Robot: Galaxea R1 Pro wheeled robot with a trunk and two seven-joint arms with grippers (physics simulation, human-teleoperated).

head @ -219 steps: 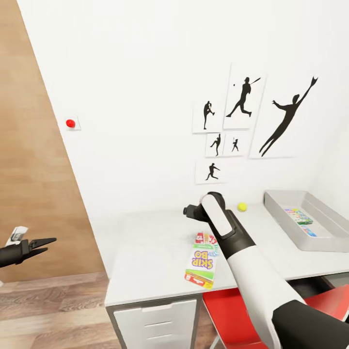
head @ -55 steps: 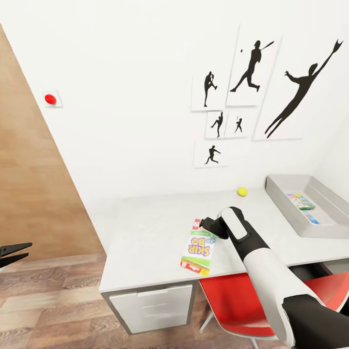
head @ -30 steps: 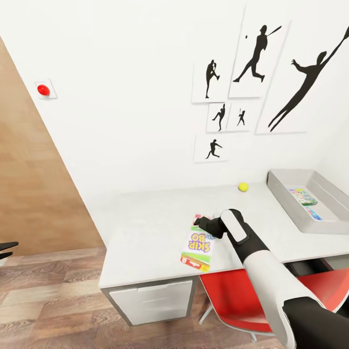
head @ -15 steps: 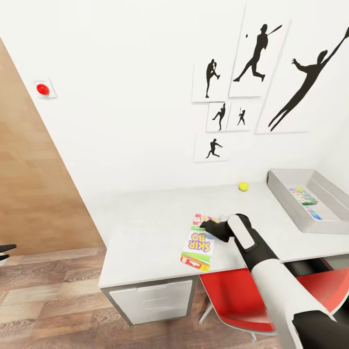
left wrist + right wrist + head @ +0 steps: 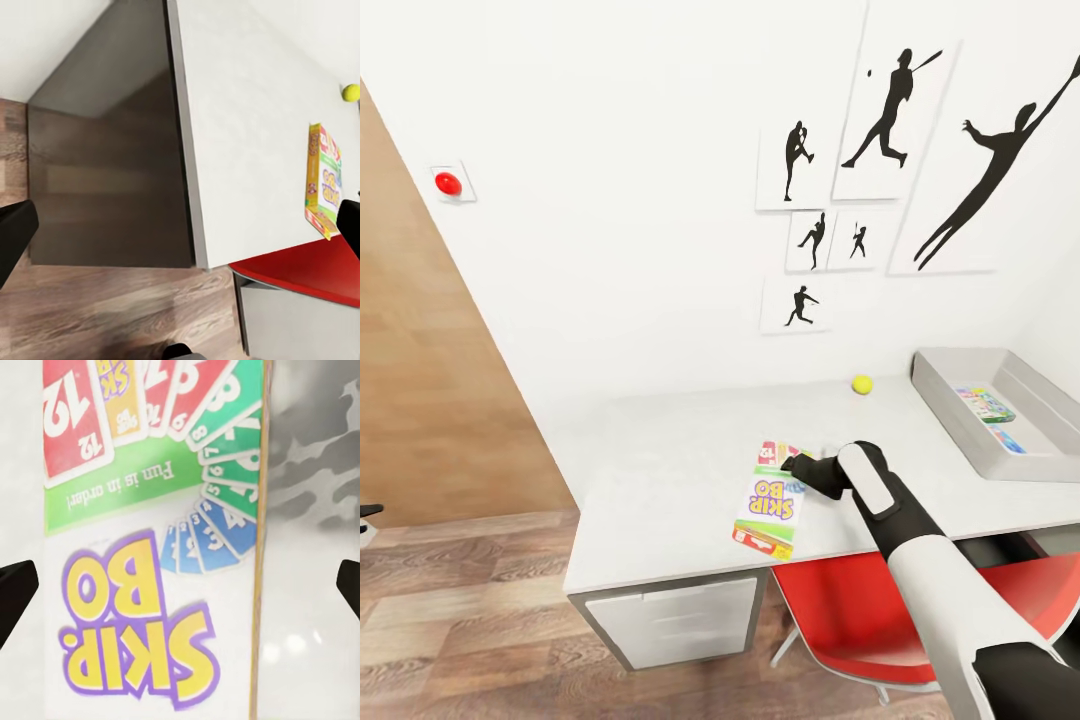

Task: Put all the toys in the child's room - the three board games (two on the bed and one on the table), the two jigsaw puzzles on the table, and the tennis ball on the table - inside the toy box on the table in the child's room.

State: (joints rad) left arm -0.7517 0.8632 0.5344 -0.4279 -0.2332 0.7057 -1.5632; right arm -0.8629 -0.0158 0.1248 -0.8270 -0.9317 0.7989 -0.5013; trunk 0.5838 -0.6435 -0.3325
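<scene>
Head view: we see the right claw point(image 5: 792, 463) low over the far end of the board game point(image 5: 771, 498), which lies flat near the table's point(image 5: 660, 480) front edge, long axis running front to back. Whether the claw is apart we cannot tell here. The tennis ball point(image 5: 861, 384) sits by the back edge. The toy box point(image 5: 950, 405) at the right end already holds colourful flat items.

Left wrist view: the left claw's fingertips point(image 5: 15, 232) stand wide apart, well off the table's left end.

Right wrist view: right fingertips point(image 5: 16, 589) are spread, empty, straddling the game's point(image 5: 150, 547) width. We judge the right arm the one placed to grasp.
</scene>
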